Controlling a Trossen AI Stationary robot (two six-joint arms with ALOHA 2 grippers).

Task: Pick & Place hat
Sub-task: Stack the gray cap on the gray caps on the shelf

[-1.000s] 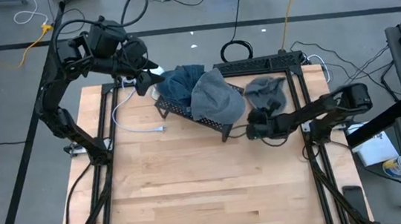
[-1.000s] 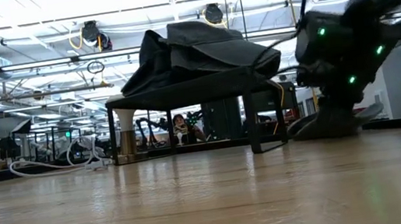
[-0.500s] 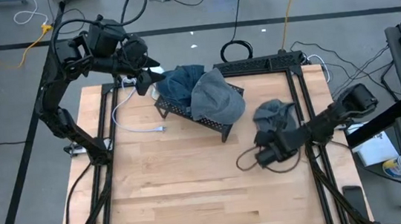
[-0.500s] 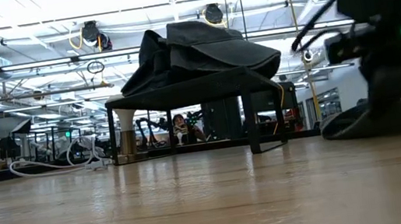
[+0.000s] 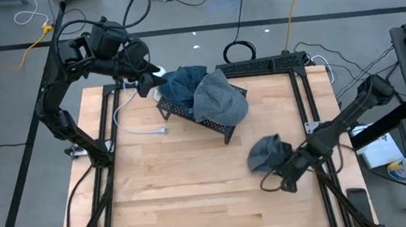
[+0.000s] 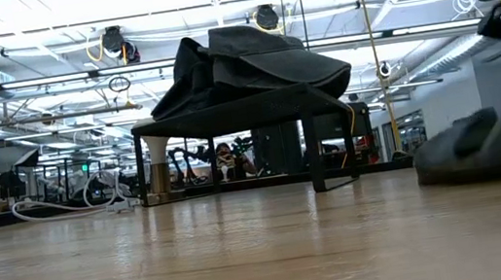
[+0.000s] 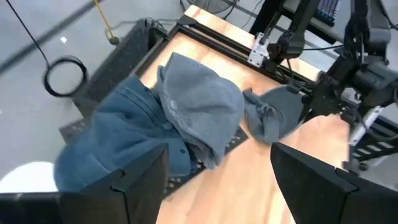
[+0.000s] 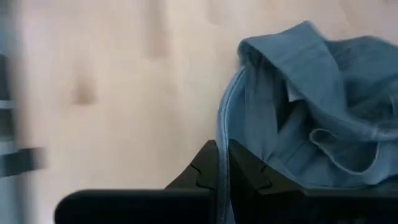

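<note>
Gripping the hat (image 5: 266, 152), the right hand (image 5: 283, 171) trails it.

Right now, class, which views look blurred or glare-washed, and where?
Low view: bright ceiling lights wash out the top, so the rack and its hats read as silhouettes. Right wrist view: the table is smeared, and the gray hat is soft. High view: evenly lit and sharp.

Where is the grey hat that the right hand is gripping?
From above, the grey hat lies on the table's right side, below the black rack, pinched by the right hand.
</note>
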